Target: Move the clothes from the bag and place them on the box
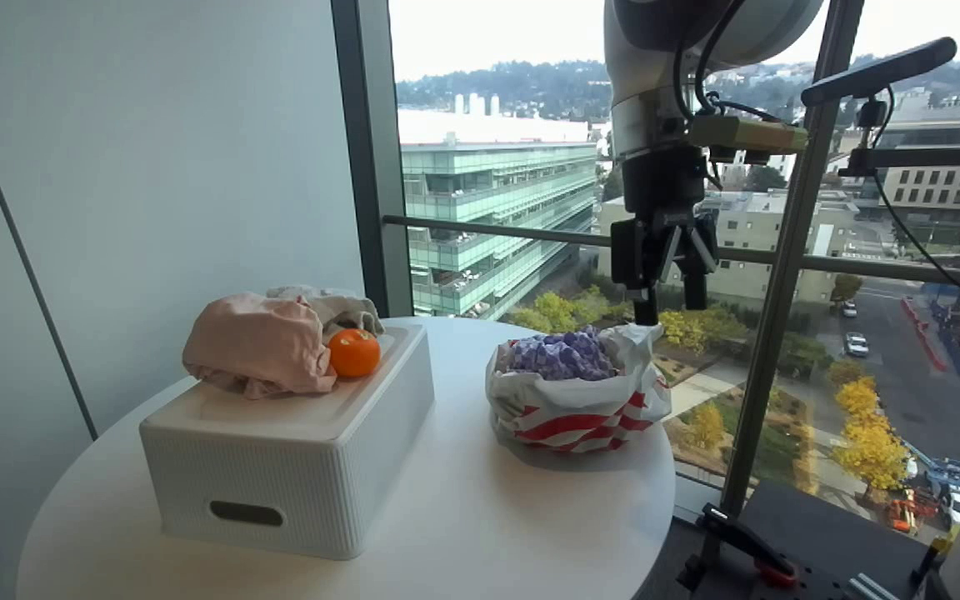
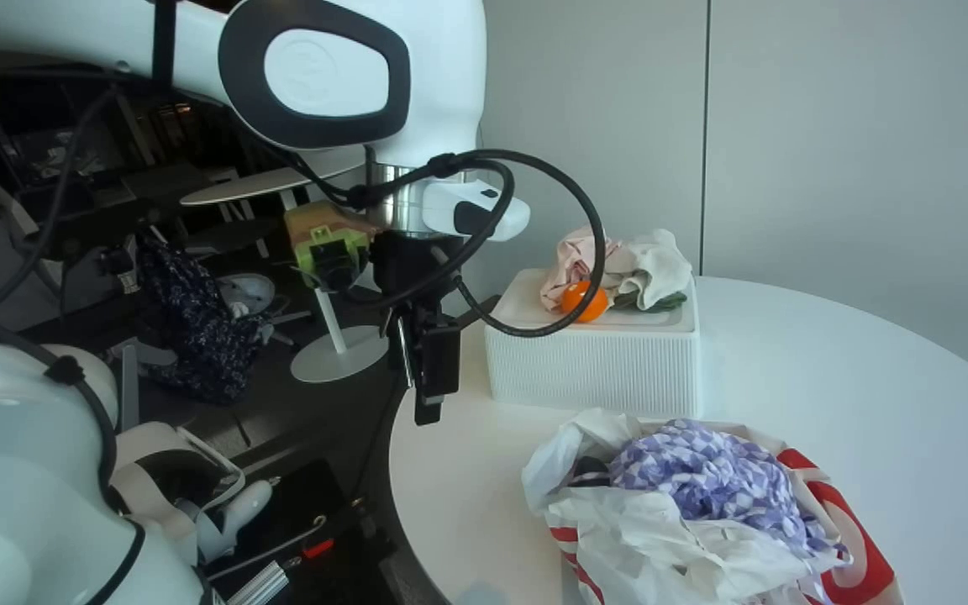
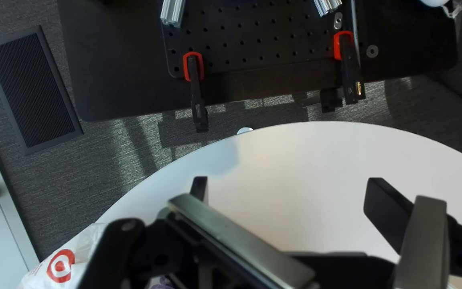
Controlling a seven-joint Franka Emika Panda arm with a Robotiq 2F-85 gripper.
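A crumpled purple-and-white checked cloth (image 1: 563,354) (image 2: 707,475) fills the top of the white-and-red plastic bag (image 1: 580,421) (image 2: 618,538) on the round table. A corner of the bag also shows in the wrist view (image 3: 64,261). The white ribbed box (image 1: 280,475) (image 2: 593,370) carries a pink cloth (image 1: 259,342) (image 2: 572,260) and an off-white cloth (image 1: 351,308) (image 2: 656,265). My gripper (image 1: 670,304) (image 2: 428,403) hangs above the table edge, beside and higher than the bag. In the wrist view its fingers (image 3: 287,192) stand wide apart with nothing between them.
An orange fruit (image 1: 355,352) (image 2: 585,301) sits on the box beside the cloths. A dark item (image 2: 589,470) lies inside the bag. A black base plate with clamps (image 3: 255,44) stands beyond the table's edge (image 3: 315,123). A window and a wall border the table.
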